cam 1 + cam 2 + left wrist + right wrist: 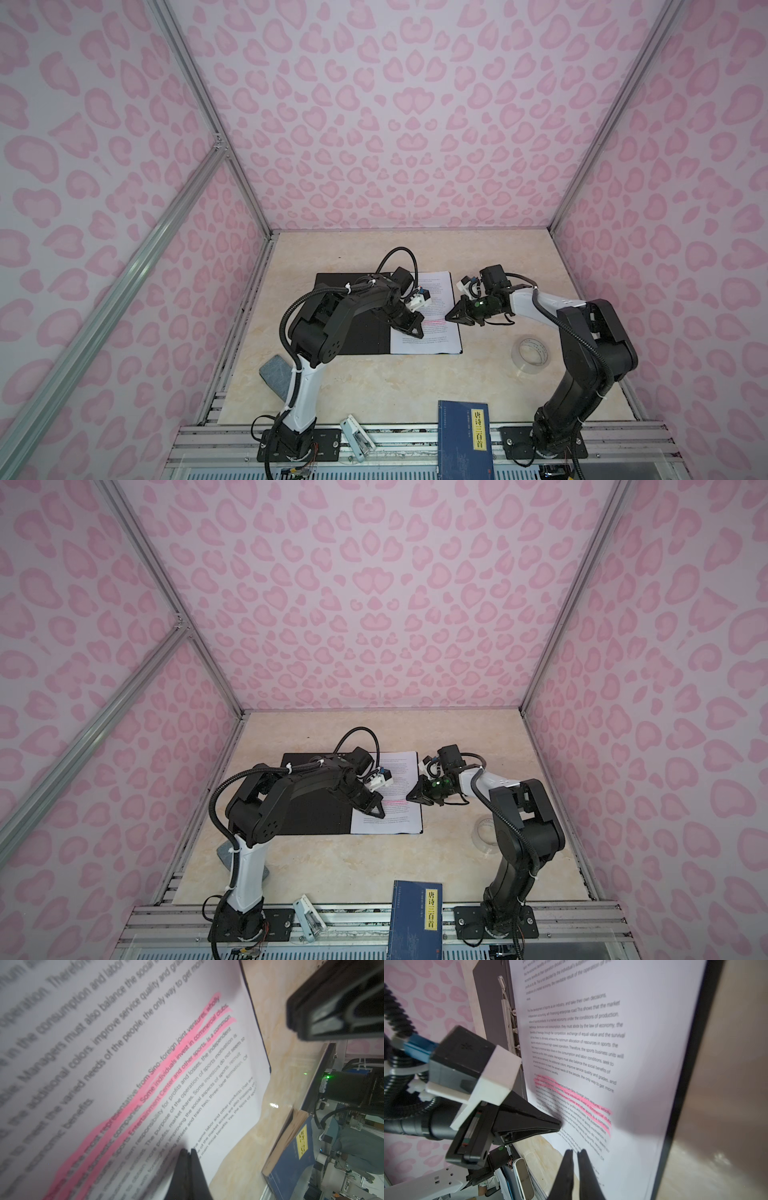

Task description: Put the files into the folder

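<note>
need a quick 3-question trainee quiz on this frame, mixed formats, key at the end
1. True or false: in both top views, the files lie on the right half of the open folder.
2. Where is the blue book?
A. inside the folder
B. at the front edge of the table
C. on top of the files
3. Fill in: the left gripper, tips down at the files, is ___ (open/shut).
Key: 1 true; 2 B; 3 shut.
</note>
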